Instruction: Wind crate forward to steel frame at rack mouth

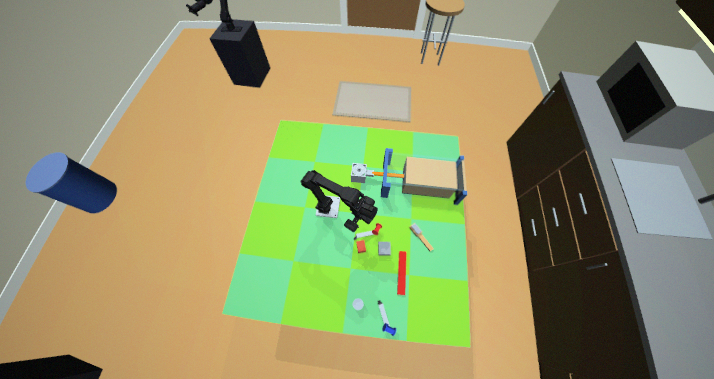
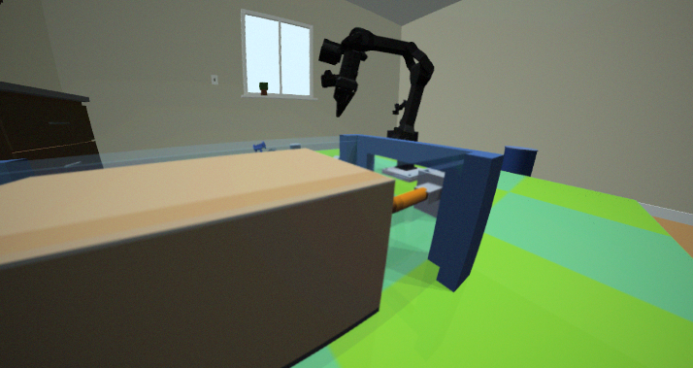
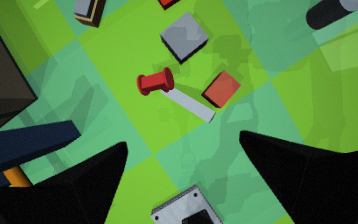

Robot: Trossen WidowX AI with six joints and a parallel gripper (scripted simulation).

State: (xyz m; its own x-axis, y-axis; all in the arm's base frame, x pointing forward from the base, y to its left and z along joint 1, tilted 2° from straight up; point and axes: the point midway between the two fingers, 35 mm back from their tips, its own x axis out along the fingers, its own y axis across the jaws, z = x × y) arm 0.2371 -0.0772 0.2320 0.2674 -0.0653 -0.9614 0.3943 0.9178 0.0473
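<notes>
The crate (image 1: 431, 174) (image 2: 194, 250) sits flat in the cubby, a gap behind the blue steel frame (image 1: 387, 164) (image 2: 471, 220) (image 3: 30, 145). An orange strap (image 1: 392, 175) (image 2: 410, 199) runs from it through the frame to the grey winch (image 1: 359, 171). No handle stands on the winch. A red-knobbed handle (image 1: 377, 228) (image 3: 155, 81) with a pale flat arm lies on the mat; a blue-knobbed one (image 1: 389, 329) (image 2: 259, 147) lies farther off. My gripper (image 2: 339, 110) (image 3: 184, 141) is open and empty, high above the mat. In the wrist view the red-knobbed handle shows beyond the fingertips.
A red block (image 1: 361, 247) (image 3: 222, 89) lies close beside the red-knobbed handle's arm, and a grey block (image 1: 384, 248) (image 3: 184, 36) is nearby. A wooden-handled tool (image 1: 426, 242), a long red bar (image 1: 402, 273) and a white cylinder (image 1: 358, 304) also lie on the mat.
</notes>
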